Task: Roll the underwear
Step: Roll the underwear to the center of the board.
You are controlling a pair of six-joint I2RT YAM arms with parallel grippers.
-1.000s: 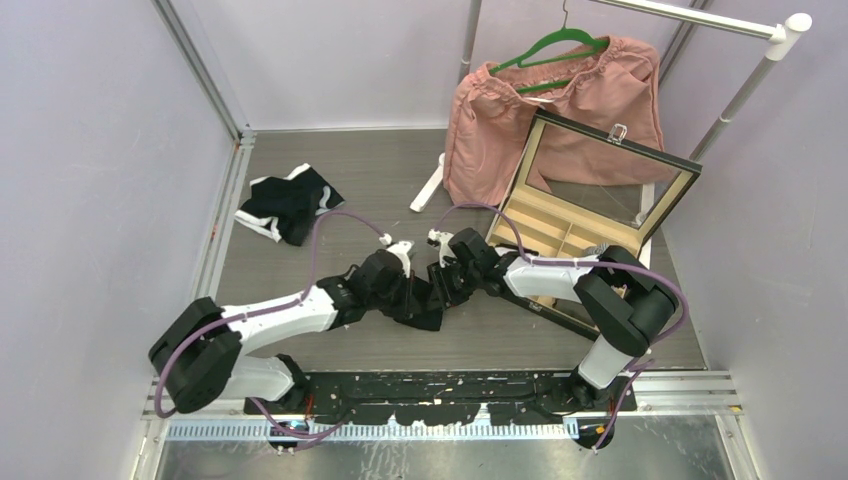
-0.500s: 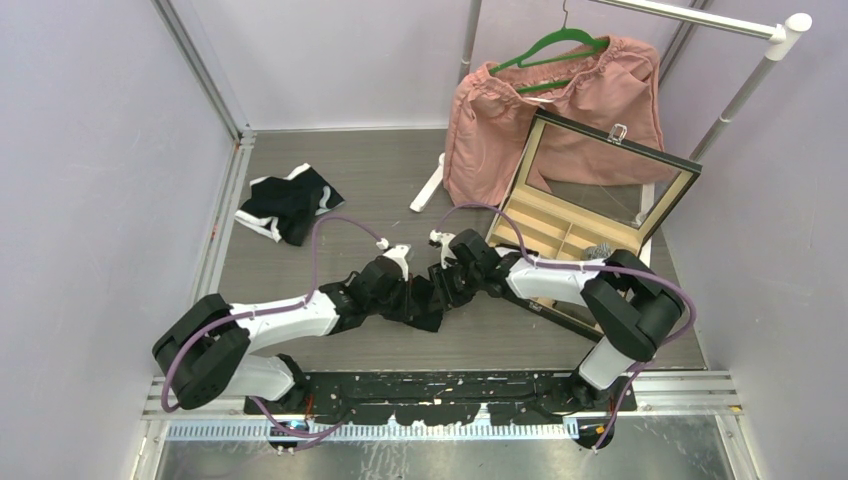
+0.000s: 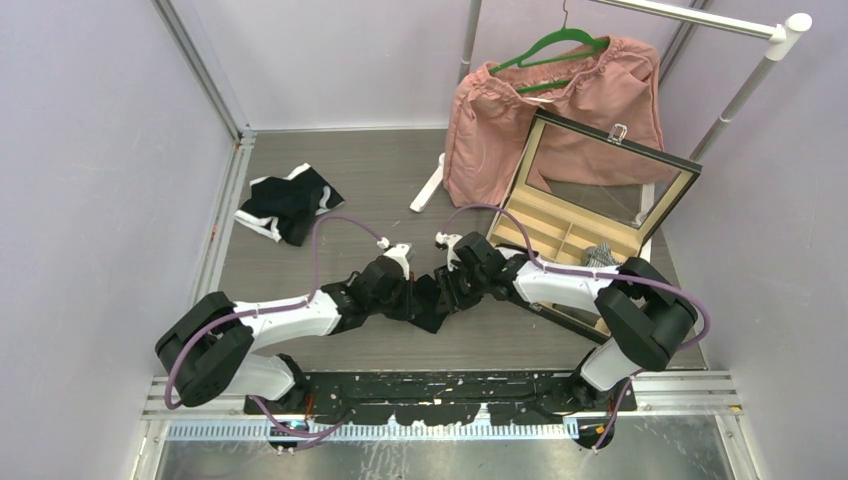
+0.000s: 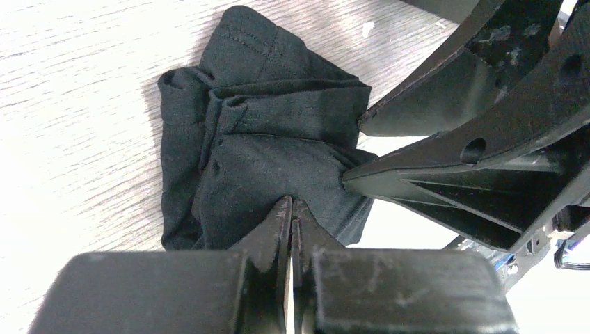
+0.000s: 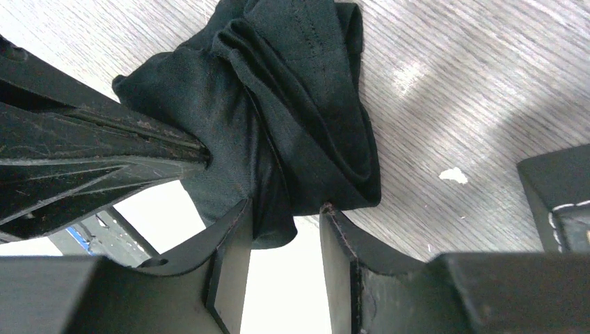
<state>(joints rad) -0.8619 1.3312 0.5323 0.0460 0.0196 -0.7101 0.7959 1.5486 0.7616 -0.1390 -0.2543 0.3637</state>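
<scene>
A bunched black underwear (image 3: 432,308) lies on the table between my two grippers. It also shows in the left wrist view (image 4: 271,139) and the right wrist view (image 5: 292,104), folded into thick layers. My left gripper (image 3: 416,297) is shut, and its fingertips (image 4: 291,203) pinch the near edge of the cloth. My right gripper (image 3: 449,293) is open, its jaws (image 5: 282,216) standing either side of a fold of the same cloth. The two grippers face each other almost tip to tip. More black and white underwear (image 3: 288,203) lies in a heap at the far left.
An open wooden box (image 3: 590,215) with a glass lid stands behind the right arm. A pink garment (image 3: 500,120) on a green hanger (image 3: 550,45) hangs from a white rack (image 3: 740,95) at the back. A purple wall lies to the left.
The right gripper has shifted slightly to the right with the black cloth between the grippers, and the right arm's elbow has swung outward. The cloth looks more tightly bunched.
</scene>
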